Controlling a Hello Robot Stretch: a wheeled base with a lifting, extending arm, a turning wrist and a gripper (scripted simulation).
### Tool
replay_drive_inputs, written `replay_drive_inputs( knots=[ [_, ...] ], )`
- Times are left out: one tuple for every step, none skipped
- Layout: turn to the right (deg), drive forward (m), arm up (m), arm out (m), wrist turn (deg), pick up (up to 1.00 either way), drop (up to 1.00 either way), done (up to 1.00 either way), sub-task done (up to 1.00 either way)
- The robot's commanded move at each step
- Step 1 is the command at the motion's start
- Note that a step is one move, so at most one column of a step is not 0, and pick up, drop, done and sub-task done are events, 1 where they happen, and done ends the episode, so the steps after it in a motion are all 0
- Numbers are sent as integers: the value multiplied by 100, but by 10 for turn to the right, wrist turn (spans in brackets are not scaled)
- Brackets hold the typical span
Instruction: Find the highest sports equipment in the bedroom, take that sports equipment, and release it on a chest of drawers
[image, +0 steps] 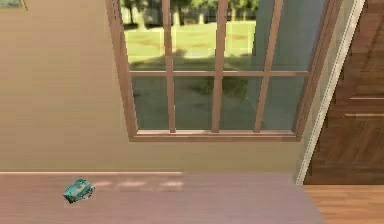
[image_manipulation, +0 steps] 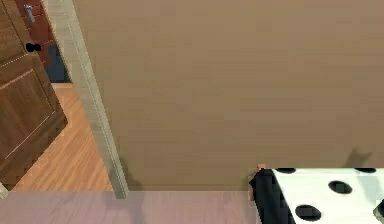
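The gripper (image_manipulation: 264, 196) is out of sight in the arm side view, so you cannot tell its state or whether it holds anything; one small, unidentifiable teal object (image: 77, 190) lies on the pinkish surface (image: 230, 200) beneath one window (image: 215, 72).

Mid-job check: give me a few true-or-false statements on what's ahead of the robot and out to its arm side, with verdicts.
1. A small teal object lies on the pinkish surface at the forward view's lower left. True.
2. The window has a white frame. False: the window frame is brown wood.
3. A dark wooden door stands at the forward view's right. True.
4. In the arm side view the door's knob is gold. False: the knob is black.
5. The corner of a bed sits near the arm side view's bottom edge, right of the middle. True.
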Motion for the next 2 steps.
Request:
replay_drive_inputs(
  knots=[
    [0,10,0,0,0,0,0,0,0],
    [-450,0,0,0,0,0,0,0,0]
  ],
)
